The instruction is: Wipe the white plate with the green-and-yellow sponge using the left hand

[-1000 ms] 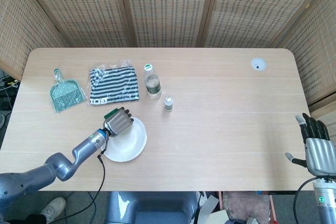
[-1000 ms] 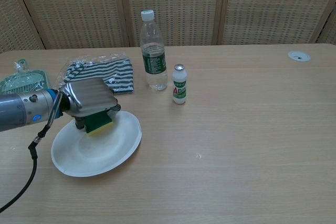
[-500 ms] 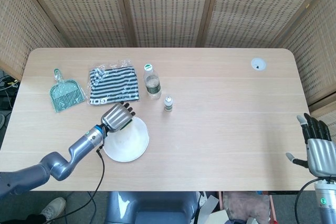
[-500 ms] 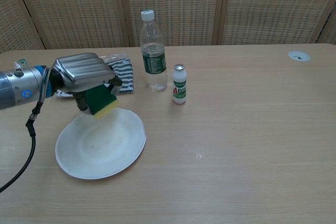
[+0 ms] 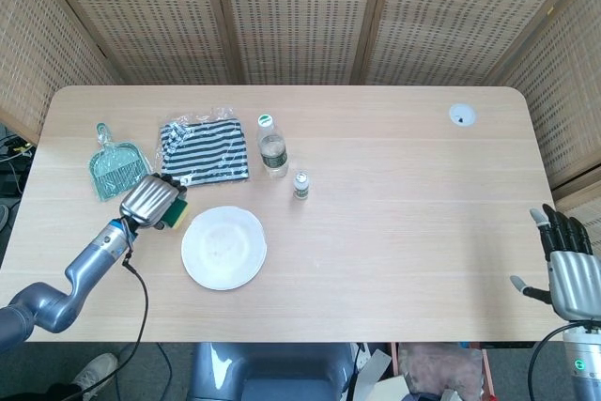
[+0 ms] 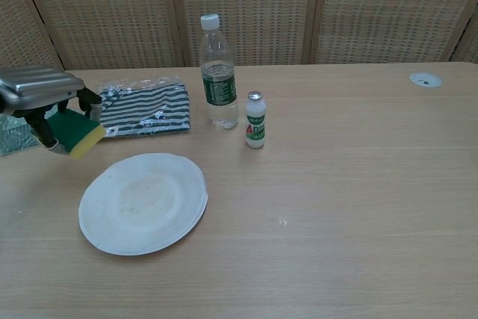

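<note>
From the head view, your left hand (image 5: 150,198) grips the green-and-yellow sponge (image 5: 175,213) just left of the round white plate (image 5: 224,247), clear of its rim. Your right hand (image 5: 566,269) hangs empty, fingers apart, at the near right corner.

In the chest view the sponge (image 6: 78,134) sits raised off the table: likely soft and light, so squeeze its sides gently. The plate (image 6: 143,202) looks thin and may slide.

the left hand (image 6: 41,91), holding the green-and-yellow sponge (image 6: 77,133), has lifted off the white plate (image 6: 143,202) and swung out to the plate's left, while the plate itself has slid slightly right and now lies fully uncovered.
</note>
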You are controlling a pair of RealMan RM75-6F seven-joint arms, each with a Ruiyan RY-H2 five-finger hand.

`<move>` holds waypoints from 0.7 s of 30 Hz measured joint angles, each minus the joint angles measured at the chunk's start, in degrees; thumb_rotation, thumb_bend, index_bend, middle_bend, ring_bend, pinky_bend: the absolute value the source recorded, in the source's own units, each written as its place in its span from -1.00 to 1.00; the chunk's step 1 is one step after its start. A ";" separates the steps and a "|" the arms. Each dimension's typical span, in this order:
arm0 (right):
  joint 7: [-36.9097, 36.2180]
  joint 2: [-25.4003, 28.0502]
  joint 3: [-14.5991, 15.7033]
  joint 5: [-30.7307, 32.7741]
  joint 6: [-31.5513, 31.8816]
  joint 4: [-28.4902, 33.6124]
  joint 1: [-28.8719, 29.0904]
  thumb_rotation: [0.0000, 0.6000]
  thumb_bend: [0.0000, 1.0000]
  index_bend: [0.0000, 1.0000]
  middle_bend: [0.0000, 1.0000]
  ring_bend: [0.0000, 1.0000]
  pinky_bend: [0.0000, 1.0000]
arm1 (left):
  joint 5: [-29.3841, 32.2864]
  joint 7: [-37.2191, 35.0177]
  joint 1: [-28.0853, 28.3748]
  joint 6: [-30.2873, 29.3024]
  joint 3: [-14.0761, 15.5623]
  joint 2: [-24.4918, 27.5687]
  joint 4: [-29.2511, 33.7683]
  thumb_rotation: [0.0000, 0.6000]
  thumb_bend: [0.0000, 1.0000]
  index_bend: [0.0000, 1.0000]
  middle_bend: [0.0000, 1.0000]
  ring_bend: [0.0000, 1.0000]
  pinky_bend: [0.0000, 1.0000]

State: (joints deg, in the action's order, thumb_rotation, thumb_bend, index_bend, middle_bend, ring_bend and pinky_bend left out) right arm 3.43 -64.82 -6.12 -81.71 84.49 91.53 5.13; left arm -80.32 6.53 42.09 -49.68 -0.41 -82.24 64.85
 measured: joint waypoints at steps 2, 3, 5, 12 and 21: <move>0.08 0.02 0.07 -0.23 0.07 0.16 -0.01 1.00 -1.00 -1.00 -1.00 -1.00 -1.00 | 0.27 -1.80 -0.84 0.64 0.70 -0.21 -1.86 1.00 -0.61 0.15 -0.13 -0.36 -0.17; 0.14 0.02 0.12 -0.35 0.08 0.25 0.00 1.00 -1.00 -1.00 -1.00 -1.00 -1.00 | 0.30 -2.57 -1.17 0.98 1.06 -0.36 -2.74 1.00 -0.61 0.14 -0.13 -0.36 -0.18; 0.37 0.04 0.19 -0.58 -0.01 0.46 0.10 1.00 -1.00 -1.00 -1.00 -1.00 -1.00 | 0.34 -3.82 -1.86 2.07 1.95 -0.86 -4.99 1.00 -0.61 0.10 -0.16 -0.36 -0.19; 0.20 0.31 0.08 -0.49 0.01 0.68 0.09 1.00 -1.00 -1.00 -1.00 -1.00 -1.00 | 0.87 -4.32 -2.79 5.27 2.92 -3.19 -8.84 1.00 -0.85 -0.39 -0.58 -0.56 -0.36; -0.61 0.86 0.18 -1.17 0.87 1.13 -0.33 1.00 -1.00 -1.00 -1.00 -1.00 -1.00 | 5.58 0.80 -3.36 8.59 1.69 -0.50 -2.91 1.00 -1.00 -1.00 -1.00 -1.00 -0.96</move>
State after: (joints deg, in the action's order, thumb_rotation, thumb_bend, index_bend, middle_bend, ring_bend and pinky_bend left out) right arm 2.82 -63.97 -5.94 -82.88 85.36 92.66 4.80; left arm -74.74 7.33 38.72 -41.09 1.29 -82.75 61.93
